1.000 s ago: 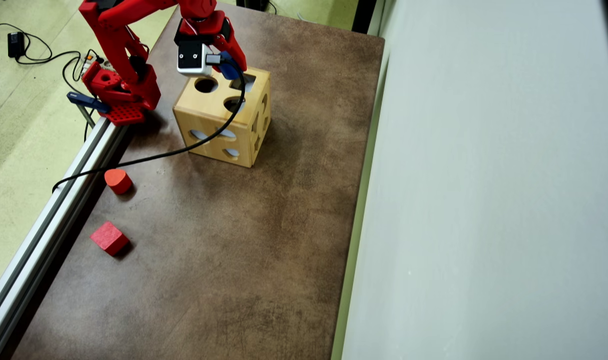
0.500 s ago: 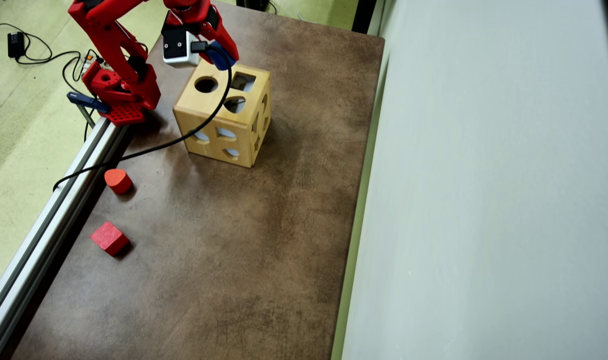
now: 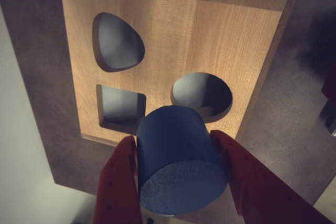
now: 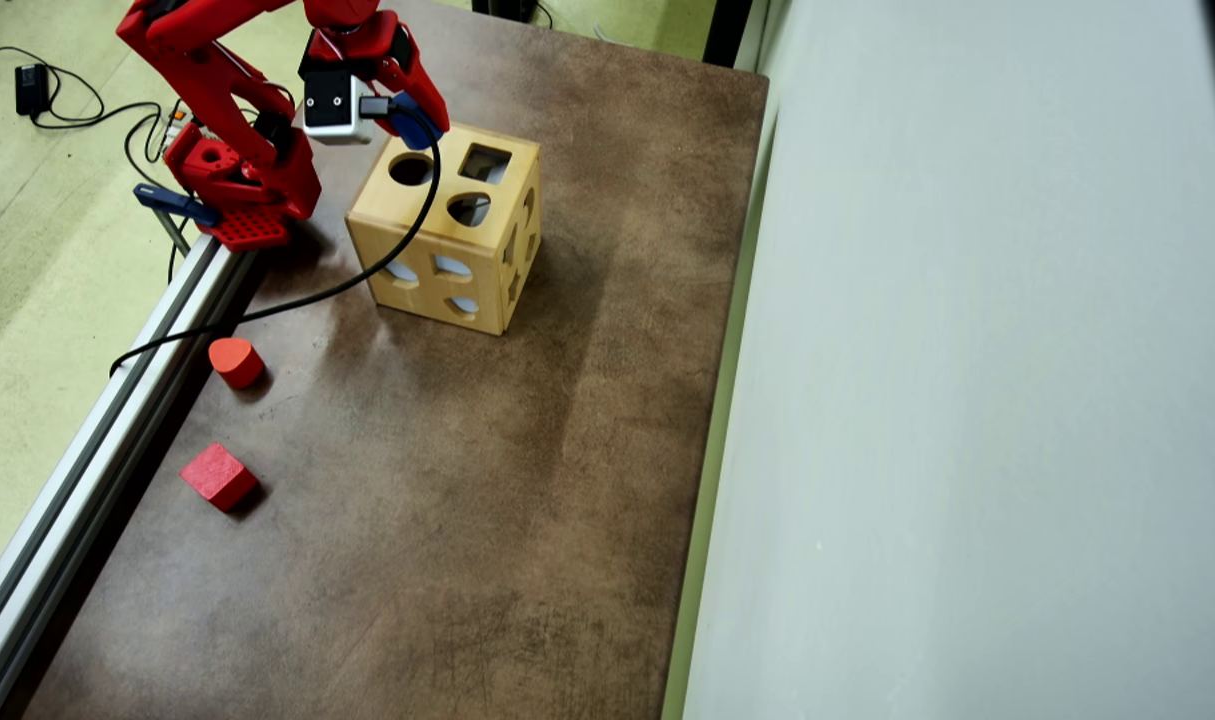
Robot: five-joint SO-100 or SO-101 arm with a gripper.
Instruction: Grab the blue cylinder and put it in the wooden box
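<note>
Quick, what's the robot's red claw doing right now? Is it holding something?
Tool: closed on the blue cylinder, held above the wooden box, near its round hole.

My matt red plastic gripper [image 3: 181,203] held the blue cylinder [image 3: 178,161], its end grainy; the wooden box [image 3: 220,40] looked smooth, pale, visibly grained
</note>
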